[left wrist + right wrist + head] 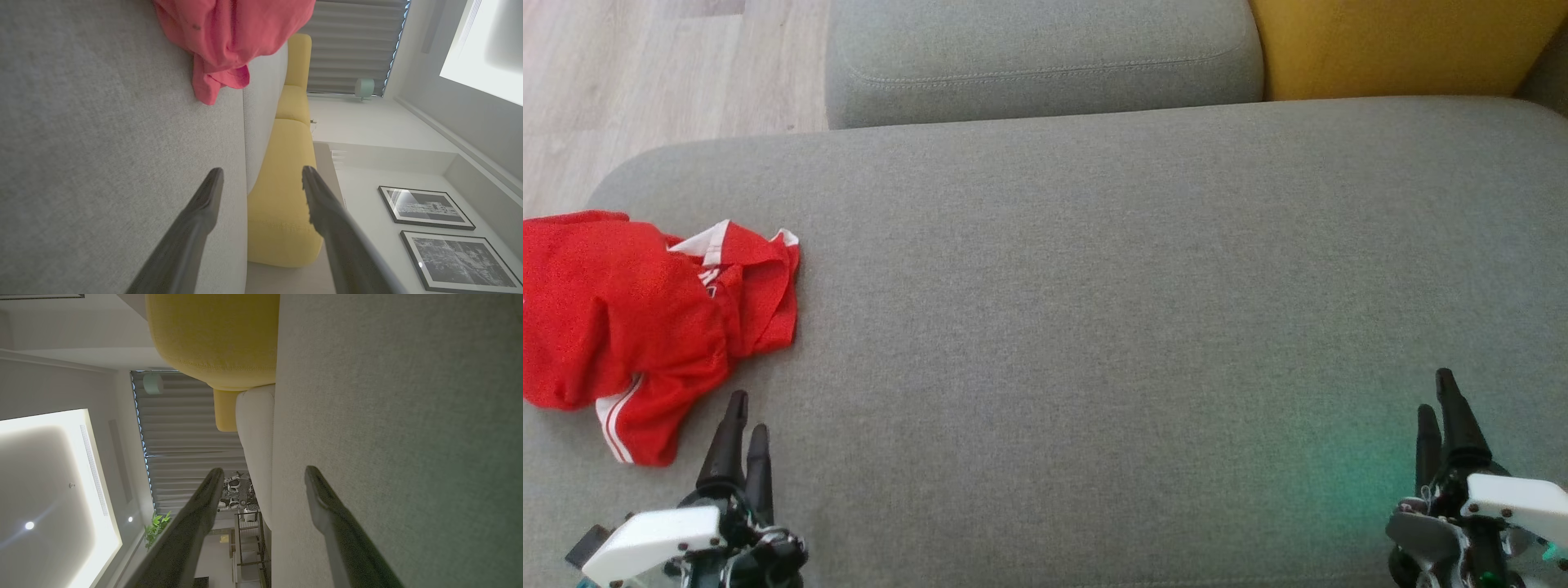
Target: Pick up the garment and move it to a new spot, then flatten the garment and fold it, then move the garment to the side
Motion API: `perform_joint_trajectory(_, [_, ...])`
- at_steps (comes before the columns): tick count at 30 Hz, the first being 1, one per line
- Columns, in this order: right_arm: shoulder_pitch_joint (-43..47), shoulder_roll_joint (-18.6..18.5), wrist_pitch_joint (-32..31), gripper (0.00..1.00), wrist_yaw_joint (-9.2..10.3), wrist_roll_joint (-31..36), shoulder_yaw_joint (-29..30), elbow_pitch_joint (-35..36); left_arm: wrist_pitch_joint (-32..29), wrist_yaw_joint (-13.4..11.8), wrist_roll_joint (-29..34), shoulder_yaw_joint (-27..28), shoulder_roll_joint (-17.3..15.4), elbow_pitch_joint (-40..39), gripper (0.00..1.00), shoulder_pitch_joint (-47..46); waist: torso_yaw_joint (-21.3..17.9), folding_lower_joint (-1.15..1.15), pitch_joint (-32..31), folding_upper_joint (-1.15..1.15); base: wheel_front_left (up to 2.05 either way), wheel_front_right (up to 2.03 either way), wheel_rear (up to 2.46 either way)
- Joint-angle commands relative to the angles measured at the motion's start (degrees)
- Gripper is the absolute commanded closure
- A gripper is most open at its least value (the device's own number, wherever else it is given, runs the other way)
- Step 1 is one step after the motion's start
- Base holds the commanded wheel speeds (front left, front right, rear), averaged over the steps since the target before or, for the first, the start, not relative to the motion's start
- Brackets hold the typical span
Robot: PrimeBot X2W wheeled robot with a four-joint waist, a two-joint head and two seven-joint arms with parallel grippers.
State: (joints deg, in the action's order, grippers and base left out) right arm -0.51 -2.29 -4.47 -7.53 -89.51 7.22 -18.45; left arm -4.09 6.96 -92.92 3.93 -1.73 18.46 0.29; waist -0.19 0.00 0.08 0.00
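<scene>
Red and crumpled, the garment (629,318) lies on the grey sofa seat (1094,327), just beyond the left tool (749,410) and not touching it. That tool gapes wide, empty. The right tool (1435,389), well apart from the left tool, is likewise spread and empty.

A broad grey fabric seat cushion (1094,327) with rounded corners and a fine woven surface spans the head view, smooth and flat across its middle and right. The single thing lying on it is a red garment (629,318) of mesh-like cloth, crumpled in a loose heap at the cushion's left end and running past that view's left edge. White stripes show on its nearer fold and white trim on its far side.
</scene>
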Motion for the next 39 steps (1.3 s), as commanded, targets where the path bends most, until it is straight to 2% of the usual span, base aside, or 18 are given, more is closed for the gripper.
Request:
perform_joint_trajectory(1, [-2.08,-0.21,0.56,0.00,0.00,0.85,-0.26,2.27,0.30,0.12,0.62,-0.15,-0.58,-2.29,0.00,-2.79,-0.01,0.00,0.00,0.00,0.00,0.00,0.00])
perform_joint_trajectory(16, [-2.86,-0.26,2.92,0.00,0.01,9.19,-0.10,4.13,2.65,0.17,5.52,1.56,-0.65,-4.29,0.00,-3.48,-0.23,0.00,-0.21,0.00,0.00,0.00,0.00])
perform_joint_trajectory(30, [-3.58,-0.30,5.29,0.00,0.01,24.57,-2.34,8.71,5.00,-0.39,17.47,0.78,-0.72,-9.39,0.00,-4.24,-0.51,0.00,-0.39,0.00,0.00,0.00,0.00])
perform_joint_trajectory(39, [-3.32,-0.34,6.97,0.00,0.02,36.82,-4.14,12.22,6.68,-1.99,25.59,-0.41,-0.77,-13.80,0.00,-4.27,-0.66,0.00,-0.28,0.00,0.00,0.00,0.00])
